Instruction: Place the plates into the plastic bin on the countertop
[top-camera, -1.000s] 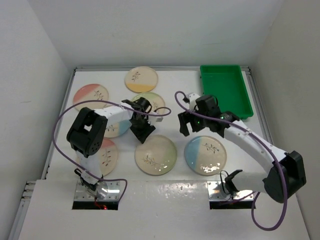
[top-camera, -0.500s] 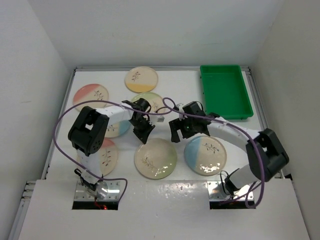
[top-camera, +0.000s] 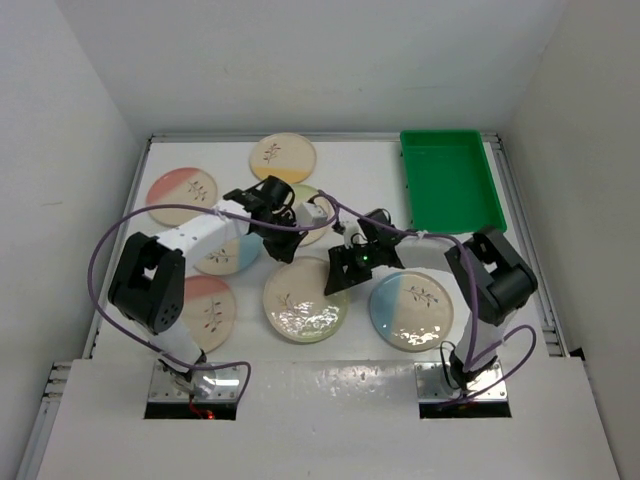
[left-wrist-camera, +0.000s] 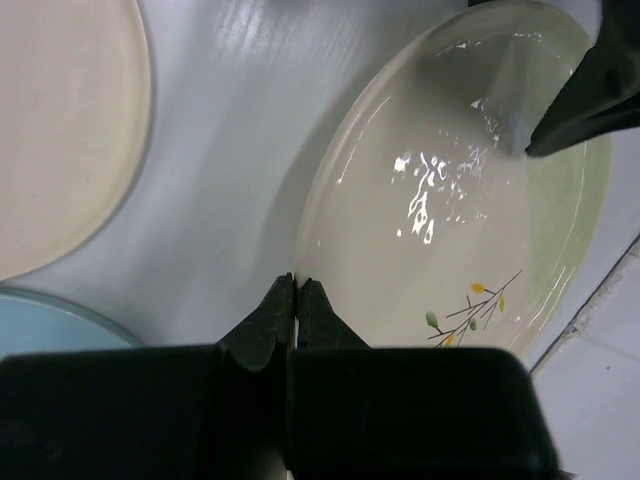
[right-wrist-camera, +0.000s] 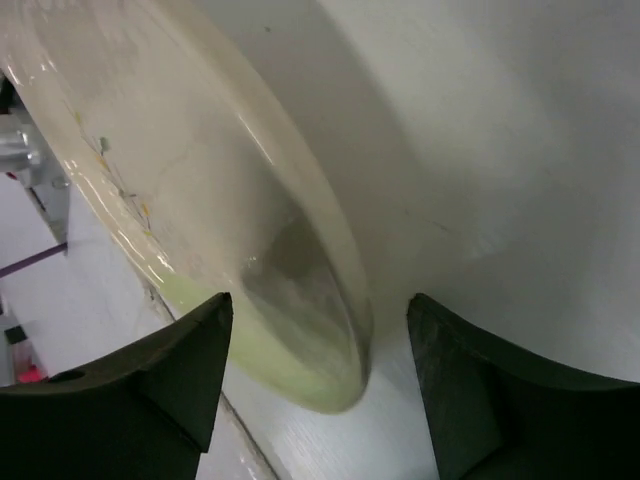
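The cream-and-green plate (top-camera: 300, 305) sits near the middle of the near edge of the countertop (top-camera: 370, 170). It looks tipped rather than flat: the right wrist view shows a deep shadow under its rim.

The left gripper (left-wrist-camera: 297, 285) has its jaws pressed together right at the plate's rim, on the side toward the left edge. From that view I cannot tell whether a sliver of rim is pinched or the closed tips only bear against it. Either way it probably props or steadies the plate, since a plate lying flat on a glossy surface offers no lip to take.

The right gripper (right-wrist-camera: 318, 305) comes in further round the rim, on the side toward the bin. Its fingers (right-wrist-camera: 150, 380) are spread to either side of the edge and not yet clamped. Closing there would give it the hold needed for the carry.

The plastic bin (top-camera: 452, 182) lies in the far right corner, well apart from this plate, with no plate in it. The task therefore looks barely begun.

The blue-and-cream plate (top-camera: 412, 310) lies just beside the worked plate toward the right edge. The yellow plate (top-camera: 282, 157) is by the far edge and the pink plate (top-camera: 181, 194) toward the left edge, both flat and untouched.
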